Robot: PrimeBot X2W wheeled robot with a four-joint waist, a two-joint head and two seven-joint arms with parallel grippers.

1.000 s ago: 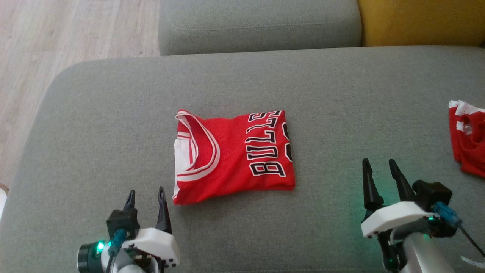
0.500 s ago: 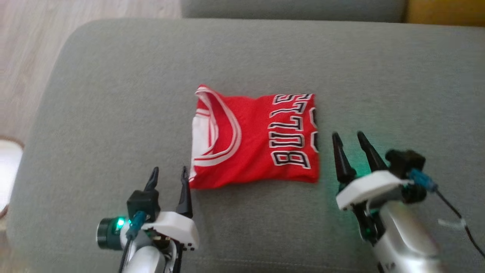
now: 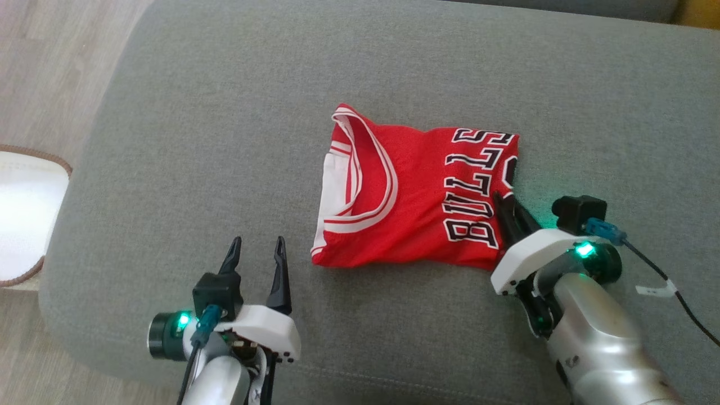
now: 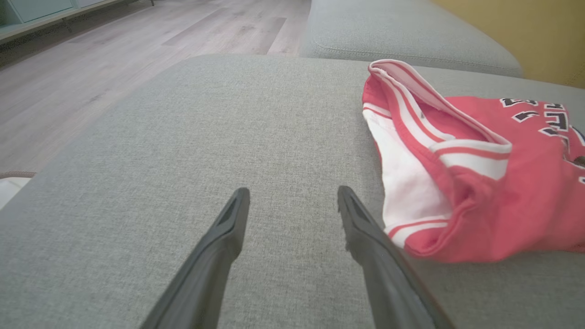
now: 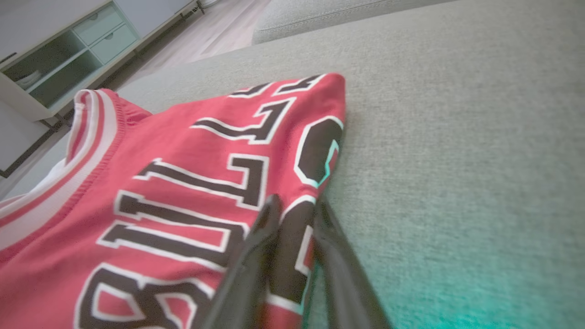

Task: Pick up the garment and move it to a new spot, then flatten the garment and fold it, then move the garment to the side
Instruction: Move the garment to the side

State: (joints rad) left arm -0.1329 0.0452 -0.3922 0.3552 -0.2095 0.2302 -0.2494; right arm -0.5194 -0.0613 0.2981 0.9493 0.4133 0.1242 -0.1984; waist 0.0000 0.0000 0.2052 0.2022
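While straddling the garment's [image 3: 416, 197] edge with the right end effector [image 5: 296, 205], clamp unclear, risks lifting one layer, unfolding it.

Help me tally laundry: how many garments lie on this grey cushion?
1. The folded red jersey lies in the middle of the grey cushion, its right edge between the fingers of the right gripper. Others may lie beyond the frame.

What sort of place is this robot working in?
Probably a home living room: the red jersey lies on a grey upholstered sofa seat, with wood-look flooring beside it and a pale cabinet with drawers and open shelves further off.
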